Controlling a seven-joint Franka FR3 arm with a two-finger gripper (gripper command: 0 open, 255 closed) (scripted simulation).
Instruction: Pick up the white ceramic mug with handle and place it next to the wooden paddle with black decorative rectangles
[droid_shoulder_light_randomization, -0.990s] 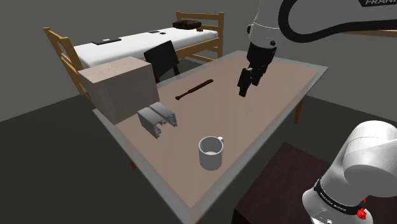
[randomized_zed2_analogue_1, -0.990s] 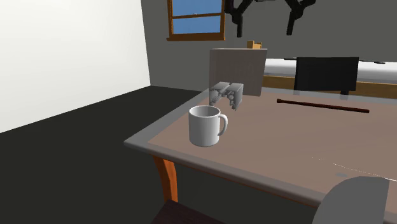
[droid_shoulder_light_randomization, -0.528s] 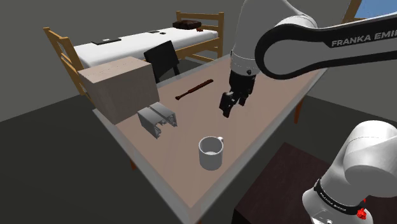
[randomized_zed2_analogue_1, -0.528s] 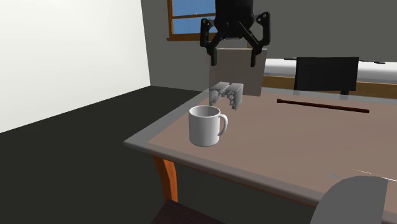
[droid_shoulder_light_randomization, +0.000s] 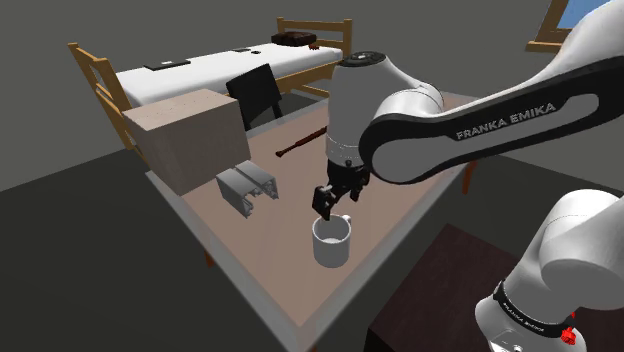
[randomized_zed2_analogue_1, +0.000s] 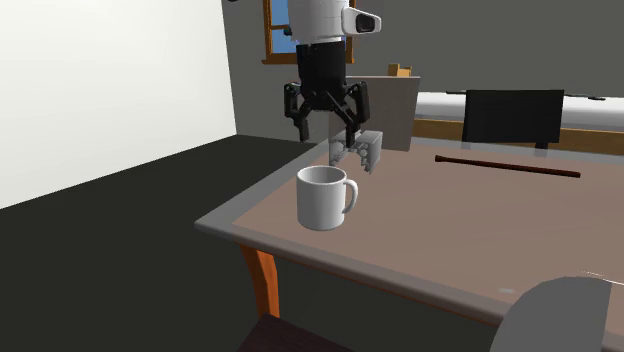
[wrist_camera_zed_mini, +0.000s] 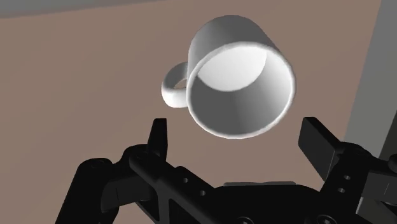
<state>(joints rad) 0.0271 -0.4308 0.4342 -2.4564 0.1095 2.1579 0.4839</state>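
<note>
A white mug (droid_shoulder_light_randomization: 333, 241) with a handle stands upright near the front of the brown table (droid_shoulder_light_randomization: 430, 150). My gripper (droid_shoulder_light_randomization: 326, 205) hangs open just above its rim. In the second exterior view the gripper (randomized_zed2_analogue_1: 323, 122) hovers over and a little behind the mug (randomized_zed2_analogue_1: 323, 197). In the wrist view the mug (wrist_camera_zed_mini: 238, 79) lies ahead of the spread fingertips (wrist_camera_zed_mini: 159, 137), untouched. The paddle (droid_shoulder_light_randomization: 302, 143), a thin dark brown stick, lies flat farther back on the table, also seen as the paddle (randomized_zed2_analogue_1: 505, 165).
A large pale box (droid_shoulder_light_randomization: 188, 138) and a grey metal bracket (droid_shoulder_light_randomization: 247, 189) sit on the table at the shoulder view's left. A black chair back (droid_shoulder_light_randomization: 255, 93) and a wooden bed (droid_shoulder_light_randomization: 230, 65) stand behind. The table's near edge (randomized_zed2_analogue_1: 300, 245) is close to the mug.
The arm has swung from high over the table's far side down toward the mug. The gripper now hovers just above the rim, still open. The mug has not moved.
</note>
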